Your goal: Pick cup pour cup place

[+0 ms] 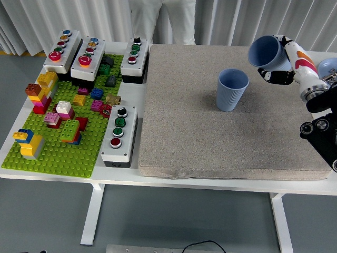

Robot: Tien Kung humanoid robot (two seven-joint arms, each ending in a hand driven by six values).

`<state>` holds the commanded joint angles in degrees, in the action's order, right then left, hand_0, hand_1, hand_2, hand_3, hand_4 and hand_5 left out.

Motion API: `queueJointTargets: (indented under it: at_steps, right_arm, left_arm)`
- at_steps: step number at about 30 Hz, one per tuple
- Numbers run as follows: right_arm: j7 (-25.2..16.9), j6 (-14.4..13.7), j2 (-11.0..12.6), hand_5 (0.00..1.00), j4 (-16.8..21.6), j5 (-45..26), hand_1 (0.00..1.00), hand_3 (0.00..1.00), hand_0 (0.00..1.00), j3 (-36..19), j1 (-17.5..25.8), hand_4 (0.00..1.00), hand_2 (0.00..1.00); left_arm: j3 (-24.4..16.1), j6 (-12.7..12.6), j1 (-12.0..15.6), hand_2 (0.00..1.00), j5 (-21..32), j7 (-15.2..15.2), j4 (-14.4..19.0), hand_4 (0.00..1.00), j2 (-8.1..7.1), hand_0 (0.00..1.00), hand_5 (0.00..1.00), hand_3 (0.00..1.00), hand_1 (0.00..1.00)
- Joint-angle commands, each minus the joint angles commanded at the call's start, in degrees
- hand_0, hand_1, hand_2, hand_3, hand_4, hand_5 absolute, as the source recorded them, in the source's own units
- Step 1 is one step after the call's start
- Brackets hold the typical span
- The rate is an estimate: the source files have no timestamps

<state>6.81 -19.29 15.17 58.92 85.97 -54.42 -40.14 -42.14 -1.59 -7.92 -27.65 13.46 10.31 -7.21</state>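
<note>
Your robot's right hand (287, 60) is at the upper right of the frame, and its fingers are wrapped around a blue cup (269, 52), so you have a closed grasp on it. This held cup is in the air above the grey mat (221, 132) and it is tilted strongly: the open mouth looks toward the upper left of the frame, and you can see into its smooth blue inside. The hand is white with orange and red marks on the back, and the black arm comes in from the right edge below it.

To the lower left of the held cup, near it but not touching, you see the second blue cup (232, 89). It stands upright on the mat in the upper middle of the frame, with fine vertical ribs on its wall and a round open rim. You cannot tell from this view if anything is inside it.

Further to the left, the white table (131, 100) carries a green building-brick plate (58, 153) with coloured bricks on it, and four white button boxes: three at the upper left (87, 55) and one (118, 134) just beside the mat's left edge. At the top of the frame a person in white clothes (163, 21) stands behind the table.
</note>
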Motion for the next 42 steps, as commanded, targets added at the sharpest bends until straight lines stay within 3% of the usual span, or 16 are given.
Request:
queueJointTargets:
  at_steps: [5,12,19,36,42]
  right_arm:
    - [4.9,7.1,-0.7,0.002,-0.8,-12.3,0.723,0.621,0.885,-8.8,2.4,0.609,0.617]
    - [5.0,16.3,-1.3,0.002,-2.9,-29.0,0.716,0.62,0.864,-16.7,5.6,0.61,0.618]
    - [-0.4,17.6,-2.4,0.002,-3.7,-43.7,0.713,0.615,0.85,-16.6,7.3,0.611,0.61]
    - [-5.1,16.7,-2.9,0.002,-8.5,-39.8,0.724,0.614,0.872,-16.2,7.5,0.609,0.607]
    - [-9.4,16.9,-3.4,0.002,-10.7,-40.0,0.722,0.614,0.868,-13.7,7.7,0.609,0.609]
  left_arm:
    - [0.5,0.1,0.3,0.832,0.5,-0.1,0.0,0.51,0.19,0.74,0.886,0.667,0.801]
    - [1.0,0.2,0.0,0.832,0.5,-0.1,0.0,0.512,0.29,0.74,0.889,0.667,0.801]
    - [1.3,0.3,-0.2,0.832,0.3,-0.1,0.0,0.512,0.54,0.74,0.889,0.667,0.801]
    - [2.0,0.5,-0.8,0.833,0.5,-0.2,0.0,0.513,0.75,0.74,0.89,0.669,0.802]
    - [1.9,0.6,-0.9,0.833,0.1,0.0,0.0,0.513,0.76,0.741,0.89,0.67,0.802]
